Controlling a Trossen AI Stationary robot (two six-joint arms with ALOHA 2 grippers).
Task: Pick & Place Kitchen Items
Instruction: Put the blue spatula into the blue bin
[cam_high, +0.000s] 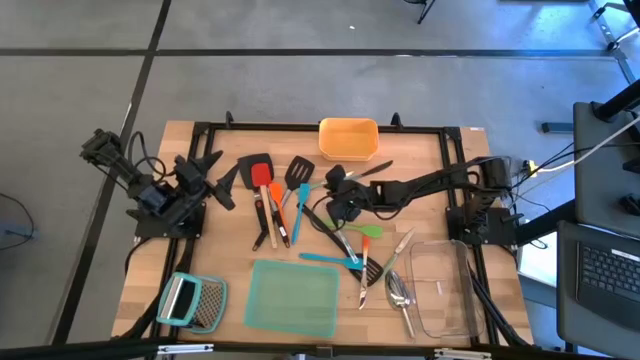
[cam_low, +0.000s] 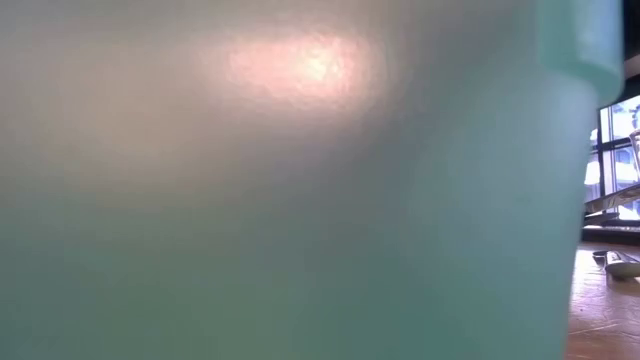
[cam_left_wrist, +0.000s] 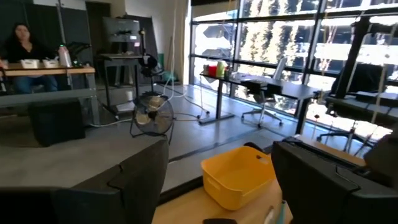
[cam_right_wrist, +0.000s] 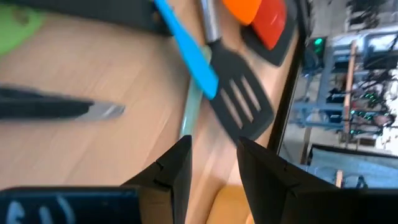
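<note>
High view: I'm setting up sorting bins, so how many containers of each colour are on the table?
Orange container: 1
Teal container: 1
Clear container: 1
Total: 3

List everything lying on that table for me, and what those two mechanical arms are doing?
Orange container: one, orange, far edge of the table, middle.
Teal container: one, teal, near edge, middle; it fills the low view.
Clear container: one, see-through, near right corner.
Grater: one, metal with light-blue handle, near left corner.
Turners: several, black, red and orange, mid-table, heads toward the far edge.
Slim spatulas: a few, teal, blue and green, centre.
Silver cutlery: a few pieces, beside the clear container.
Person: one, seated at a desk across the room.
Left pincer: open, empty, at the table's left.
Right pincer: part open, empty, above the utensil pile.
</note>
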